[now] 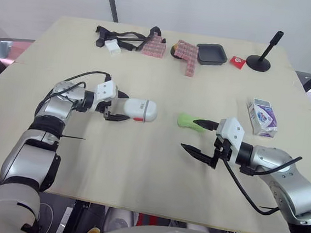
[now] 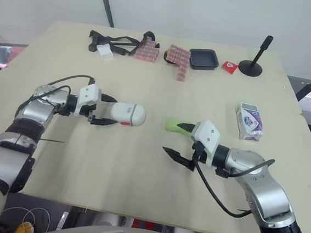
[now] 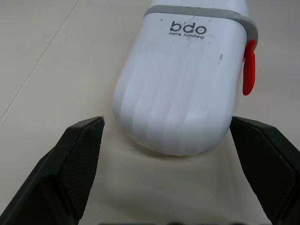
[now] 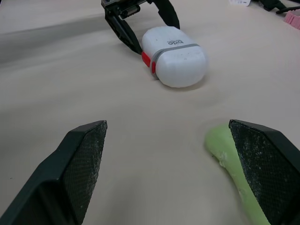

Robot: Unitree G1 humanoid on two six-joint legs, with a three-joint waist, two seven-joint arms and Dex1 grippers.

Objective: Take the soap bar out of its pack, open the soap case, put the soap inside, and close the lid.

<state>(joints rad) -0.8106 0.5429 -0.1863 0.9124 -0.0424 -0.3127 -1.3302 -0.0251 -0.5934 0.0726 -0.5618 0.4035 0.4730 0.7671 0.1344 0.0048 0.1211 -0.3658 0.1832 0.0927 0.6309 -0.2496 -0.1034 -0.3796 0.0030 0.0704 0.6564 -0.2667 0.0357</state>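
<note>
My left jaws stood released astride the soap case (image 1: 139, 109); my right jaws, released too, lay beside the green soap (image 1: 188, 121). A centred pinch should steady the case, I judged.

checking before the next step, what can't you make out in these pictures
Soap case: far end cut off by the left wrist view's edge; inside hidden by its shut lid.
Green soap: part hidden behind the right gripper's finger, right wrist view.
Soap pack: print too small to read, eye views.
</note>
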